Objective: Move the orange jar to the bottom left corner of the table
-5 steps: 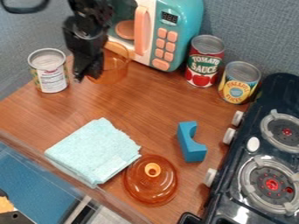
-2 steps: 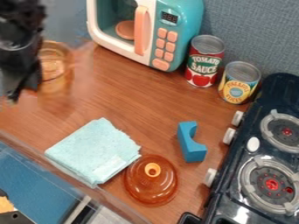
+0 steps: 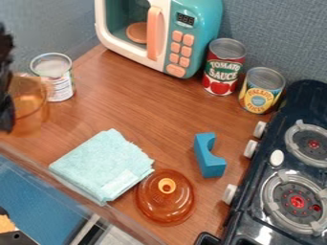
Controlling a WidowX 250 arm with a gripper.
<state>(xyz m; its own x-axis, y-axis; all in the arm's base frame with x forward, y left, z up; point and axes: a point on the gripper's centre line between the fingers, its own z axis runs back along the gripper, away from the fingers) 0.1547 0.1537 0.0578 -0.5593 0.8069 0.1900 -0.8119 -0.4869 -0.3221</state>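
The camera looks from above the near side of the counter point(image 3: 127, 115), down at a steep slant toward the blue-grey wall point(image 3: 275, 28) behind it, so the tops and the front sides of the two cans, one red-labelled point(image 3: 223, 72) and one yellow-labelled point(image 3: 260, 95), both show. It sits askew to the counter, whose near edge runs diagonally from the left down to the bottom. It is close enough that the view cuts off the microwave point(image 3: 198, 33) at the top and the stove point(image 3: 300, 165) at the right.
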